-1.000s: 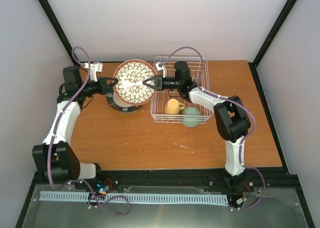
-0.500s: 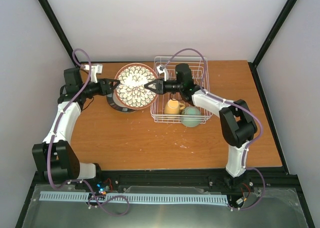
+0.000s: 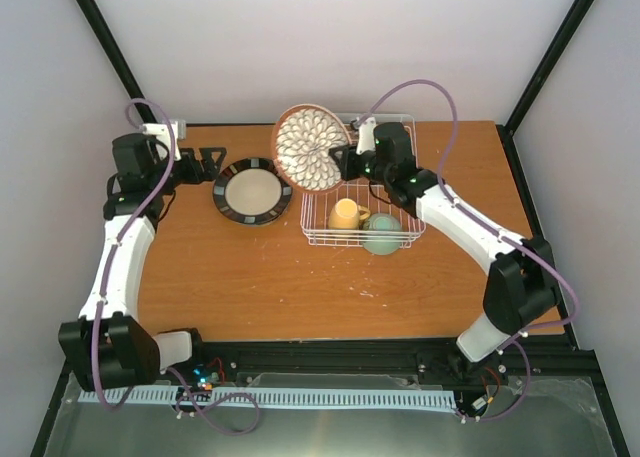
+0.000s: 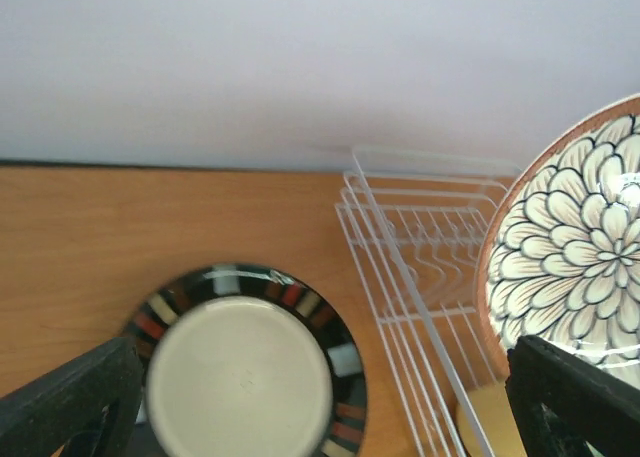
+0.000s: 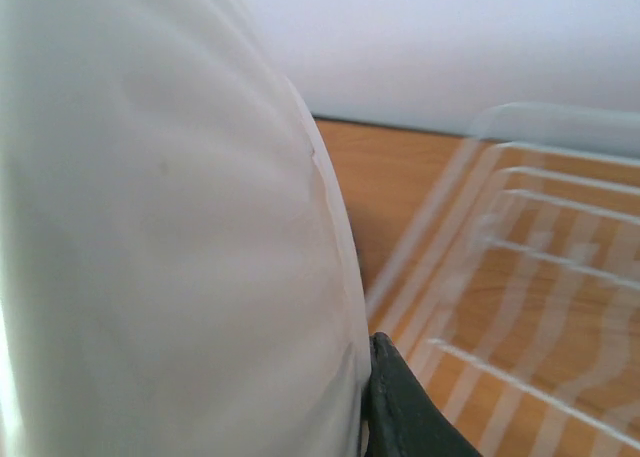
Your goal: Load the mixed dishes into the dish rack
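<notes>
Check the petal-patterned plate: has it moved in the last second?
Yes. The petal-patterned plate has shifted right, off the dark-rimmed plate to the dish rack's left edge, carried by the right gripper.

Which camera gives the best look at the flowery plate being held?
The top external view: the whole petal-patterned plate shows, tilted on edge in the right gripper. The left wrist view cuts off its right side; the right wrist view shows only its plain white back.
</notes>
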### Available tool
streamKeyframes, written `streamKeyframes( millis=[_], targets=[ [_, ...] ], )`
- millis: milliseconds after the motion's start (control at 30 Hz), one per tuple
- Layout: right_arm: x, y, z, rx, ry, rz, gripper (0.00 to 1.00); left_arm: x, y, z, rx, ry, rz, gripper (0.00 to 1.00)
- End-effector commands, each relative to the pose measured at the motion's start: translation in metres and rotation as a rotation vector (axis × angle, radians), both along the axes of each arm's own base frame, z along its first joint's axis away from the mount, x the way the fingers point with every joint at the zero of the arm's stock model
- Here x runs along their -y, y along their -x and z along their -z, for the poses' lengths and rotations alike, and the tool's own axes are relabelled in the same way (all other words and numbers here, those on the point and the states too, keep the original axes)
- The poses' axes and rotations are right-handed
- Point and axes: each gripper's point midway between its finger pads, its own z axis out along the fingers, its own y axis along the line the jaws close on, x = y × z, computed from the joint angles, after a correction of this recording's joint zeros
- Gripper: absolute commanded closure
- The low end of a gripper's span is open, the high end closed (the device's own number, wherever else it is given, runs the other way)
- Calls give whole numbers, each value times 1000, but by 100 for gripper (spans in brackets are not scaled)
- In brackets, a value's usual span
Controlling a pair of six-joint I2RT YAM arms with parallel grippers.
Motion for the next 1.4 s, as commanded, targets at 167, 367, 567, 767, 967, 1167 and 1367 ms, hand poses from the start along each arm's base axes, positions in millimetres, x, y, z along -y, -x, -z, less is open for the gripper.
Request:
streamKeyframes(
  millis=[167, 367, 567, 767, 967, 1167, 1367],
  targets=[
    [164, -36, -89, 208, 305, 850, 97, -54, 17, -39, 109, -190, -313, 0],
    [210, -41, -105, 139, 480, 1100, 97, -69, 20, -15, 48, -266, -374, 0],
    [220, -58, -94, 75, 613, 1168, 97, -78, 20, 1, 8, -316, -403, 0],
    [231, -70, -56, -13, 704, 1160, 97, -76, 18, 8, -8, -318, -393, 0],
    [242, -75, -22, -80, 754, 1141, 97, -77, 18, 9, -8, -324, -397, 0],
    [239, -82, 2, -134, 737, 1090, 97, -77, 17, 8, -8, -327, -395, 0],
    [228, -89, 23, -176, 713, 1033, 97, -77, 18, 9, -9, -327, -397, 0]
  ],
)
